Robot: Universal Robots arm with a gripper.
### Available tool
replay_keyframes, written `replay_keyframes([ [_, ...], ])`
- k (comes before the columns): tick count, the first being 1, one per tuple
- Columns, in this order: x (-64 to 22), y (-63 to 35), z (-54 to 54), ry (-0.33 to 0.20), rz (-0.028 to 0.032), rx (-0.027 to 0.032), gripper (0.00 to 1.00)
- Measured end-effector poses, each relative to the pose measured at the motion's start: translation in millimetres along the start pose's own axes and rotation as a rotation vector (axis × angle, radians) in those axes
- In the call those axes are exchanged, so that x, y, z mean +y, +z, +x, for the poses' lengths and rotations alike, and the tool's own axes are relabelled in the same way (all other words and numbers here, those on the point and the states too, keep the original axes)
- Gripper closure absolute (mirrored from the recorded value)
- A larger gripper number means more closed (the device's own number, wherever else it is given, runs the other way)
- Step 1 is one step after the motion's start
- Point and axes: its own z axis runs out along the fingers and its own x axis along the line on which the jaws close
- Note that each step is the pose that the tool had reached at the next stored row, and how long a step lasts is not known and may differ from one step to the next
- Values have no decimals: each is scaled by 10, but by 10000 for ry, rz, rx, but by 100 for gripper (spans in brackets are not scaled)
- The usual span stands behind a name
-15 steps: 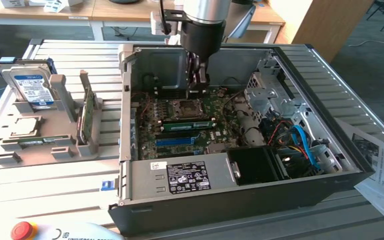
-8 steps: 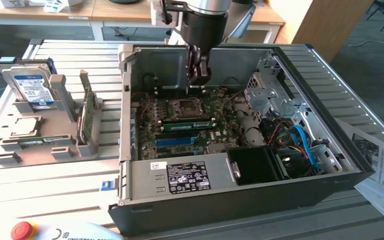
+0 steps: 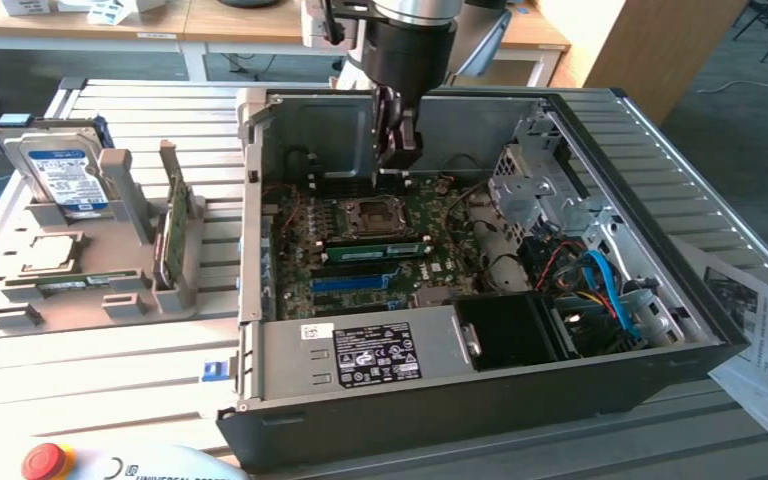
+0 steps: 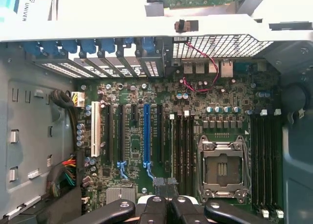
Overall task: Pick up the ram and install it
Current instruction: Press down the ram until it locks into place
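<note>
1 gripper hangs inside the open computer case, its fingers pressed together with nothing between them.
Below it lies the motherboard; the ram, a green stick, sits flat in a slot just beside the empty CPU socket, toward the power supply. On the exterior view's left, a grey tray holds a hard drive.

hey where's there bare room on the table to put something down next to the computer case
Bare slats lie in front of the gray holder tray, beside the case, and behind the tray near the hard drive. Crowded: papers at the exterior view's right, and inside the case, where the gripper hangs.
</note>
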Motion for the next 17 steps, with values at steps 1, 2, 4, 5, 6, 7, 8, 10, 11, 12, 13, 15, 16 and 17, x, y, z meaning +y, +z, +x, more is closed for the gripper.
replay_keyframes([
  [1, 0, -1, 0, -1, 12, -15, 89],
  [2, -1, -1, 0, -1, 27, -36, 89],
  [4, 1, 0, 1, 1, 53, -65, 89],
  [5, 1, -1, 1, 2, 61, -75, 89],
  [6, 1, 0, 2, 2, 73, -86, 89],
  [7, 1, 0, 3, 1, 82, -99, 89],
  [8, 1, 0, 4, 2, 88, -107, 89],
  [10, 1, 0, 4, 3, 90, -109, 89],
  [11, 1, 0, 4, 3, 93, -108, 89],
  [12, 0, -1, 5, 3, 93, -108, 89],
  [13, -5, -1, 6, 2, 93, -107, 89],
  [15, -29, -2, 6, 2, 93, -107, 89],
  [16, -44, -3, 6, 2, 93, -107, 89],
  [17, -59, -3, 5, 3, 93, -108, 89],
])
